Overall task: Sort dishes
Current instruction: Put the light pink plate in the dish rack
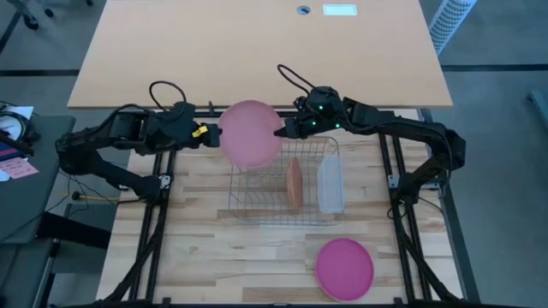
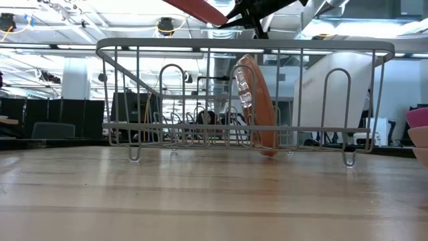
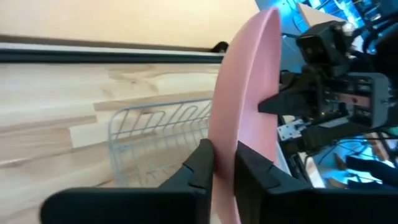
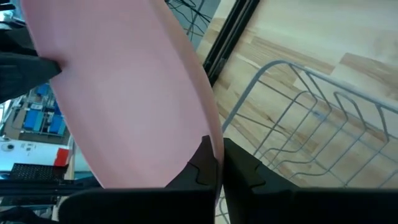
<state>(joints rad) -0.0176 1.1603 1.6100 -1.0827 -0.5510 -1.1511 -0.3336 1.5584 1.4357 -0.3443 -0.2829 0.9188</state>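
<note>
Pink plate [image 1: 250, 133] sits upper centre of the high view above the rack [image 1: 282, 181], face up, both rims pinched: left gripper [image 1: 208, 133] fingers on its left edge, right gripper [image 1: 281, 132] fingers on its right. Orange plate [image 1: 294, 182] stands on edge in rack; magenta plate [image 1: 345, 268] flat on bench [image 1: 197, 248], lower right.

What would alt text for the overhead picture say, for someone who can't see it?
Two dark robot arms hold a pink plate between them above a wire rack, the left claw and right claw gripping opposite edges. An orange plate stands in the rack; a magenta plate lies on the table.
</note>
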